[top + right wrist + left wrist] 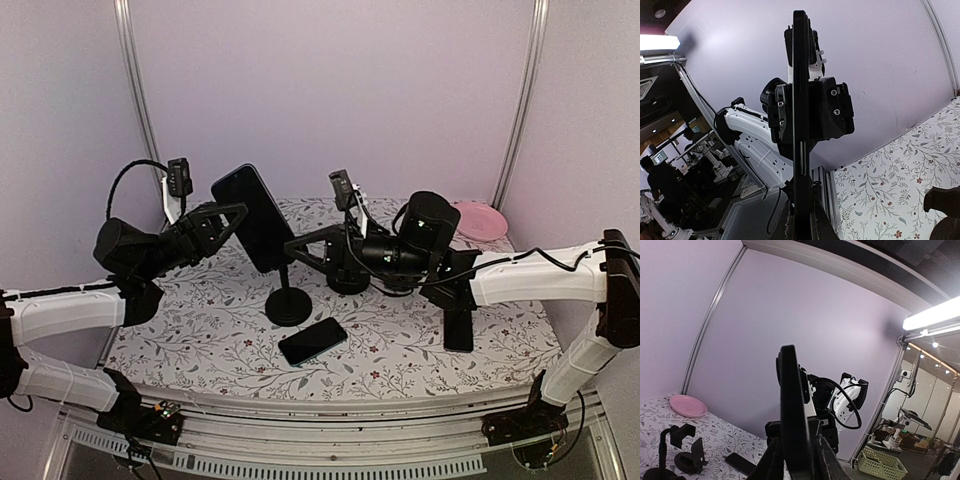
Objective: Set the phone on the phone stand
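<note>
Left hand [238, 214] clamps slim glossy black phone [258, 205] upright; right hand [291, 248] pinches its lower edge above stand [288, 305].

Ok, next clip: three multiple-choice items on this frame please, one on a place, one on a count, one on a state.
1. Where is the pink plate?
A) far right corner of the table
B) under a stand
C) in a gripper

2. How many phones show in the top view?
A) one
B) three
C) four

3. How is the raised phone oriented?
A) flat on the cloth
B) upright above the phone stand
C) leaning on the plate

Answers:
1 A: it sits at the back right, by the wall.
2 B: one is raised, and two lie flat on the cloth.
3 B: the left gripper flanks it, and both wrist views show it edge-on.
</note>
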Tool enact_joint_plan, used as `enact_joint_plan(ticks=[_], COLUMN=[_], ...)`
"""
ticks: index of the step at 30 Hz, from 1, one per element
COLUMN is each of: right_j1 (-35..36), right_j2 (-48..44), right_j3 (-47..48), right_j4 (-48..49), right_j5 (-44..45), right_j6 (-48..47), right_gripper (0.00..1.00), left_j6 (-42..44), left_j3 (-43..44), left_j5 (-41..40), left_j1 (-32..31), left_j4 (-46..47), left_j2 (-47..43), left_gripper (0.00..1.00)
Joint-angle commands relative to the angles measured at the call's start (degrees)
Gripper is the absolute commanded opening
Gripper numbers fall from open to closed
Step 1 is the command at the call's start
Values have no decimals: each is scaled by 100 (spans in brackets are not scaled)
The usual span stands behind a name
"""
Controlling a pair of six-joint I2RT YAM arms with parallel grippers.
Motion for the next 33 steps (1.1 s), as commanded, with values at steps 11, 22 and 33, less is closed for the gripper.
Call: enact_joint_plan(ticks=[11,22,33], right_j1=[-17,-14,-224], right_j2=[197,189,-191], right_j3=[158,141,-36], right_j4=[598,748,-1907], right_j5=[94,261,3148], right_j6=[-65,32,-1894], right_gripper=[2,2,84], left_j6=[-124,-177,1729], left_j3=[30,-22,549], left_j5=[-150,-138,-308], left_j1=[40,40,111], left_j4=[279,629,-1456], left_j2=[121,294,271], left_gripper=[29,0,0])
